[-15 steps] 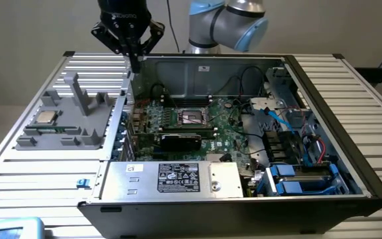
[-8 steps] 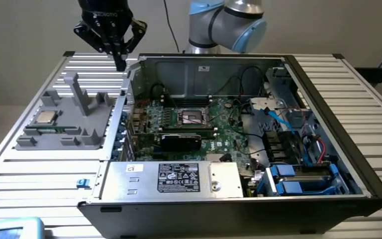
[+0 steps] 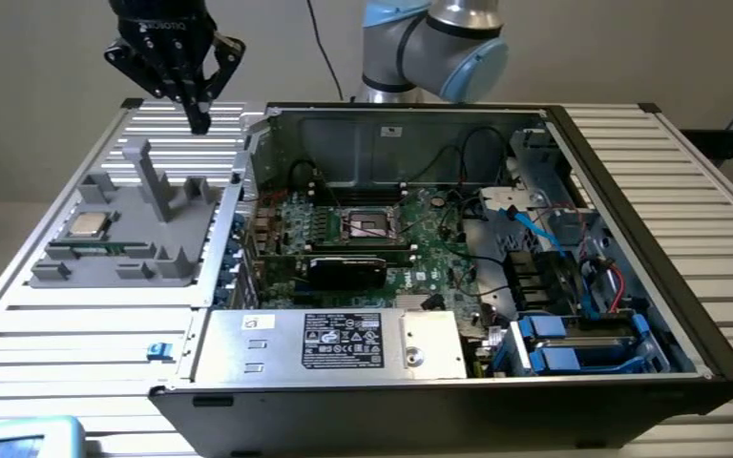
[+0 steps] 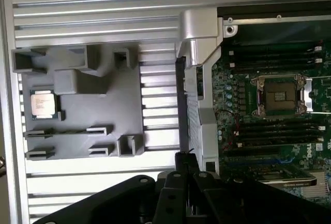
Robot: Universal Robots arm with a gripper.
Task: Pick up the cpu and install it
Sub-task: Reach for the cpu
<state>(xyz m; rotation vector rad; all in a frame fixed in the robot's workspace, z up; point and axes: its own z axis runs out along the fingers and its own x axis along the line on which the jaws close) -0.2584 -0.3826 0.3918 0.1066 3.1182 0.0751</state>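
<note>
My jaws are pressed together on nothing. My gripper (image 3: 198, 122) hangs vertical, tips down, above the ribbed metal table (image 3: 73, 334). In the exterior view, at seven o'clock from it, the cpu (image 3: 91, 225), flat, square and silvery-beige, lies on a grey moulded fixture (image 3: 150, 243).

Small square cpu (image 3: 88, 225), lying flat and lid up in a shallow seat near one corner of the grey holder (image 3: 163, 250), on the slatted table (image 3: 35, 324) at the exterior view's left of the open case (image 3: 672, 315). Silvery-beige metal top, faint lines of print across it, framed by a thin darker rim. Level, edges square to the holder's low walls, one small grey block just beside it. Same pose from the wrist camera, cpu (image 4: 42, 103) sitting in the holder (image 4: 108, 111). Well apart from the socket (image 3: 369, 225) inside the case; not yet installed.
</note>
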